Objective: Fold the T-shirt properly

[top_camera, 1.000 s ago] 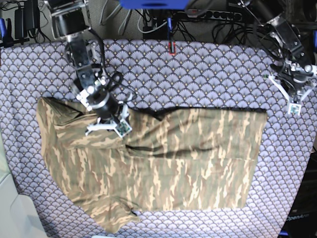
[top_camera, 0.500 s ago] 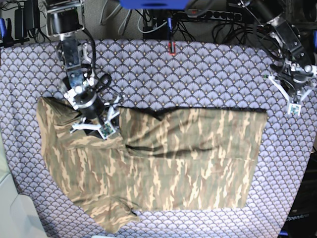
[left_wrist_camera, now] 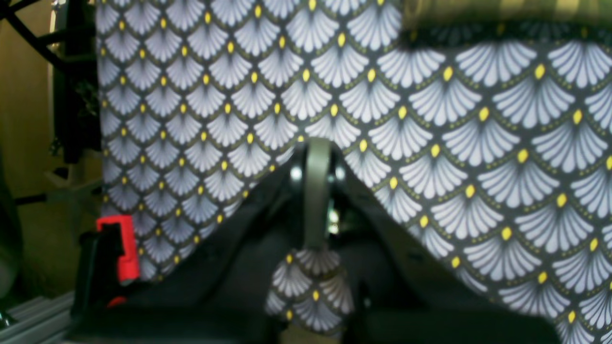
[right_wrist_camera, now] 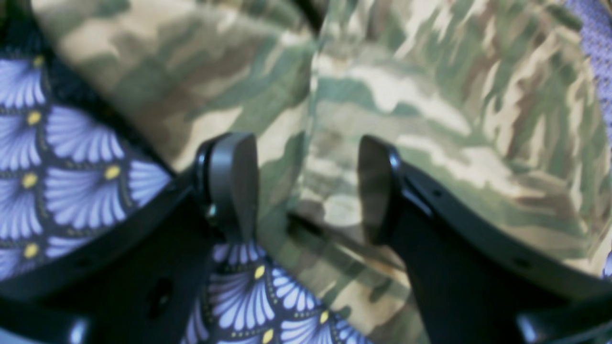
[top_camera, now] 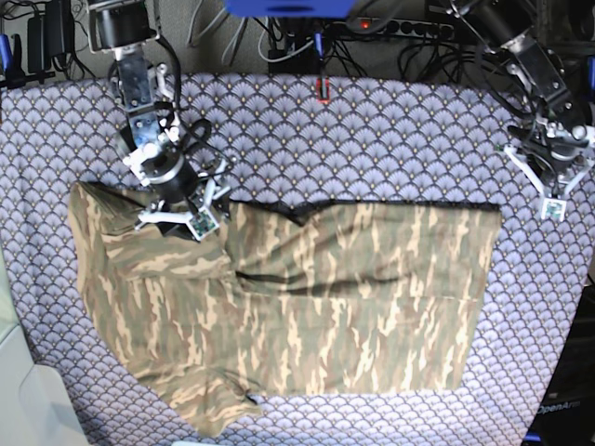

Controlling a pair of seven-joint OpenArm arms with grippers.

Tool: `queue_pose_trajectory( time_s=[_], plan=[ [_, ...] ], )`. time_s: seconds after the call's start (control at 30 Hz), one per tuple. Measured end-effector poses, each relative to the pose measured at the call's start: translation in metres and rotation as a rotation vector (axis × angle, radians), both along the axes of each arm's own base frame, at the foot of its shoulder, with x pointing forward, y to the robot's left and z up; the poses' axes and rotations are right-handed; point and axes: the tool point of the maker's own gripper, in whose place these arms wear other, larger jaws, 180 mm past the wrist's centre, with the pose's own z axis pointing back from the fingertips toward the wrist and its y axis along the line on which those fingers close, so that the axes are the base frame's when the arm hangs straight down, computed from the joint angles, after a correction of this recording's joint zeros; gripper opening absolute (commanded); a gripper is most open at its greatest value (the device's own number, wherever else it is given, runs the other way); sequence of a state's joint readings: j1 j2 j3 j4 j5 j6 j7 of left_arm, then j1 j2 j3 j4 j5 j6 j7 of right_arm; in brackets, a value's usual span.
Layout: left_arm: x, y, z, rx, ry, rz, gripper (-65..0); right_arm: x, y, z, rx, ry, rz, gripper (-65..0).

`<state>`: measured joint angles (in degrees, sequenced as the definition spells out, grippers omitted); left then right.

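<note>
The camouflage T-shirt point(top_camera: 288, 307) lies spread on the purple-grey fan-pattern table cloth point(top_camera: 390, 139), with one sleeve at the far left and a fold line across its middle. My right gripper point(top_camera: 177, 220) is at the shirt's far-left shoulder edge. In the right wrist view it point(right_wrist_camera: 303, 186) is open, its fingers point(right_wrist_camera: 232, 181) straddling camouflage fabric point(right_wrist_camera: 430, 95) with nothing pinched. My left gripper point(top_camera: 550, 202) hovers over bare cloth to the right of the shirt. In the left wrist view it point(left_wrist_camera: 317, 157) is shut and empty, and the shirt's edge point(left_wrist_camera: 502, 12) shows at the top.
A small red clip point(top_camera: 322, 89) sits at the table's far edge, and another red part shows in the left wrist view point(left_wrist_camera: 125, 243). Cables and a power strip point(top_camera: 409, 28) lie behind the table. A white object point(top_camera: 23, 390) stands at the front-left corner.
My right gripper has moved sideways, from the shirt's collar area to its far-left shoulder edge. The left arm has hardly moved. The shirt lies as before.
</note>
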<state>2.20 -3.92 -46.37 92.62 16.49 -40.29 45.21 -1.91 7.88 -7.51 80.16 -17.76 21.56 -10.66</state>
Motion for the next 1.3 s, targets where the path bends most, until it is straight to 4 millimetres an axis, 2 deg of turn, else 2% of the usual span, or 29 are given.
queue_pose_trajectory(
  time_s=[0.2,0.3,0.4,0.57,0.73,1.0,1.1,1.2,1.3],
  plan=[
    [0.000,0.000,0.000,0.000,0.000,0.001,-65.0,-0.002,0.003,-0.008,0.034,-0.013,0.014,-30.3],
    [0.000,0.001,0.000,0.000,0.000,0.002,-65.0,-0.002,-0.002,-0.009,0.031,-0.019,0.016,-30.4],
    [0.000,0.000,0.000,0.000,-0.001,0.002,-65.0,0.000,-0.011,-0.008,0.020,-0.023,0.004,-30.4],
    [-0.001,0.000,0.000,0.000,0.000,0.003,-65.0,0.012,-0.036,-0.001,-0.014,-0.037,-0.045,-31.2],
    [-0.002,-0.010,-0.007,-0.030,0.005,0.005,-65.0,0.012,-0.041,-0.001,-0.026,-0.036,-0.042,-41.8],
    [-0.001,-0.009,-0.006,-0.026,0.003,0.004,-65.0,0.011,-0.042,-0.002,-0.028,-0.034,-0.041,-63.0],
    [-0.001,-0.008,-0.005,-0.024,0.003,0.005,-65.0,0.017,-0.041,0.002,-0.031,-0.040,-0.037,-65.0],
    [-0.003,-0.007,-0.006,-0.023,0.004,0.008,-65.0,0.034,-0.046,0.012,-0.051,-0.070,-0.023,-65.0],
    [-0.006,-0.006,-0.007,-0.021,0.011,0.008,-65.0,0.052,-0.049,0.013,-0.107,-0.061,0.045,-65.0]
  ],
)
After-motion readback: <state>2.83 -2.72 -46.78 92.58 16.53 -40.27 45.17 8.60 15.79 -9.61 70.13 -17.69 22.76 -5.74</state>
